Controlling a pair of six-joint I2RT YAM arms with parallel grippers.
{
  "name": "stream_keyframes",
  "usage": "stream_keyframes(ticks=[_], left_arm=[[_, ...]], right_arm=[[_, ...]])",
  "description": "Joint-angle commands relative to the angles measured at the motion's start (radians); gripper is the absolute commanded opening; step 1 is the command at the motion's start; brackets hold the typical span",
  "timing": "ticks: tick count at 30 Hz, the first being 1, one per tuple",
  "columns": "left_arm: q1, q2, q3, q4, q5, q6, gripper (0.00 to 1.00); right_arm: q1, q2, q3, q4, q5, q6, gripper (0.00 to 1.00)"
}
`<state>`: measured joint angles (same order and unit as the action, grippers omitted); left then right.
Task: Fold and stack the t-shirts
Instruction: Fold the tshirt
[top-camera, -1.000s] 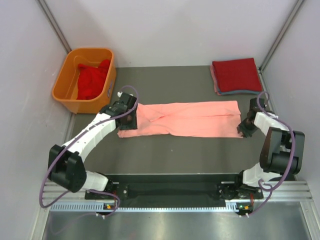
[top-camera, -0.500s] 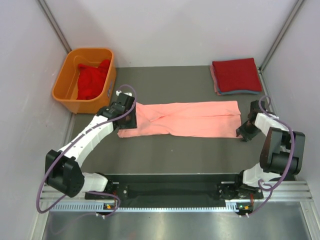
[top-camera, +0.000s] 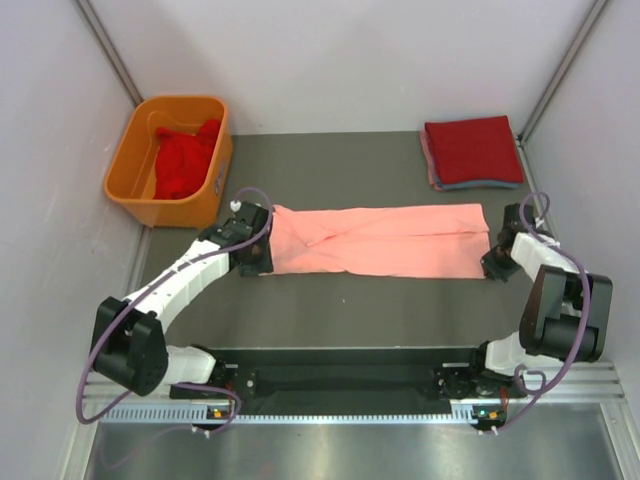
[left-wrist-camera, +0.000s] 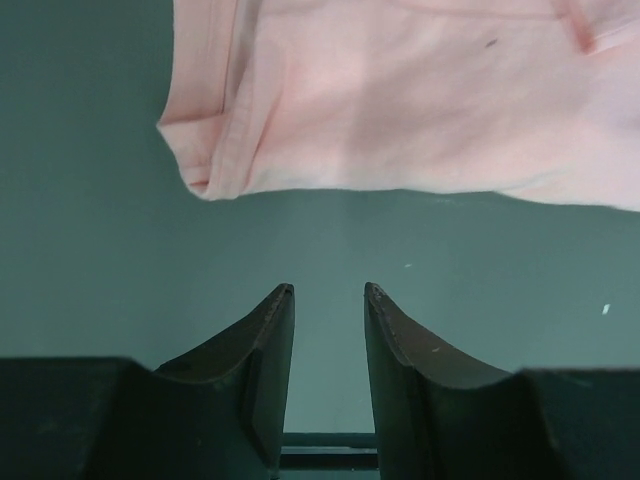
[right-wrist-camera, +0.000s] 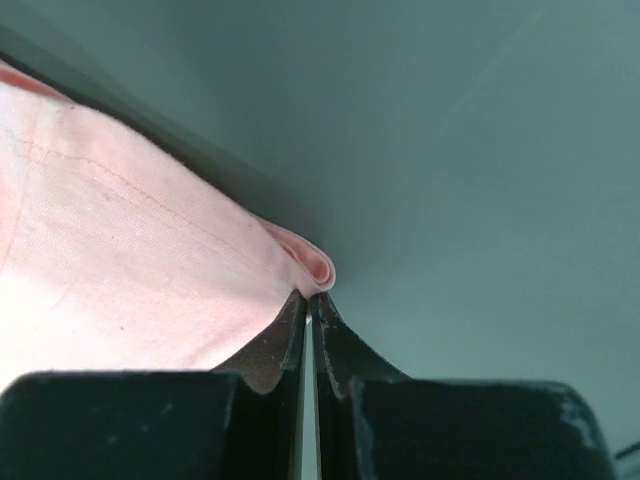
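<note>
Pink t-shirt (top-camera: 378, 241) lies in a long strip, the right gripper (right-wrist-camera: 311, 295) pinched on one corner; the left gripper (left-wrist-camera: 329, 290), half-open and empty, must next seize its own corner.

Dark table (top-camera: 330, 310) with flat salmon tee (top-camera: 380, 240), orange tub (top-camera: 150, 207), red-topped stack (top-camera: 472, 150), perhaps folded tees.

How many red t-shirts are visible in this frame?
2: a crumpled red t-shirt in the orange tub, far left; a folded red t-shirt topping the stack, far right. The crumpled heap may hold more than one.
</note>
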<state>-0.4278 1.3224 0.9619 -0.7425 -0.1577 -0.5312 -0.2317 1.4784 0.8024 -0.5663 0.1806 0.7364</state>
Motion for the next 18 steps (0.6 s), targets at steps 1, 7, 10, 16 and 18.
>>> stream_keyframes(ticks=[1,7,10,16,18], left_arm=[[0.003,0.011,-0.072,0.106,0.053,-0.062,0.39],[0.003,0.187,0.007,0.071,-0.11,-0.082,0.33],[0.003,0.259,0.026,0.071,-0.147,-0.093,0.31],[0.011,0.38,0.034,0.02,-0.314,-0.124,0.27],[0.012,0.385,0.029,0.003,-0.339,-0.135,0.27]], right_arm=[[-0.029,-0.069,-0.012,0.008,0.115,-0.04,0.0],[-0.055,-0.076,-0.028,0.009,0.102,-0.089,0.0],[-0.075,-0.078,-0.037,0.016,0.082,-0.103,0.0],[-0.086,-0.082,-0.045,0.017,0.072,-0.12,0.0],[-0.086,-0.084,-0.051,0.02,0.074,-0.123,0.0]])
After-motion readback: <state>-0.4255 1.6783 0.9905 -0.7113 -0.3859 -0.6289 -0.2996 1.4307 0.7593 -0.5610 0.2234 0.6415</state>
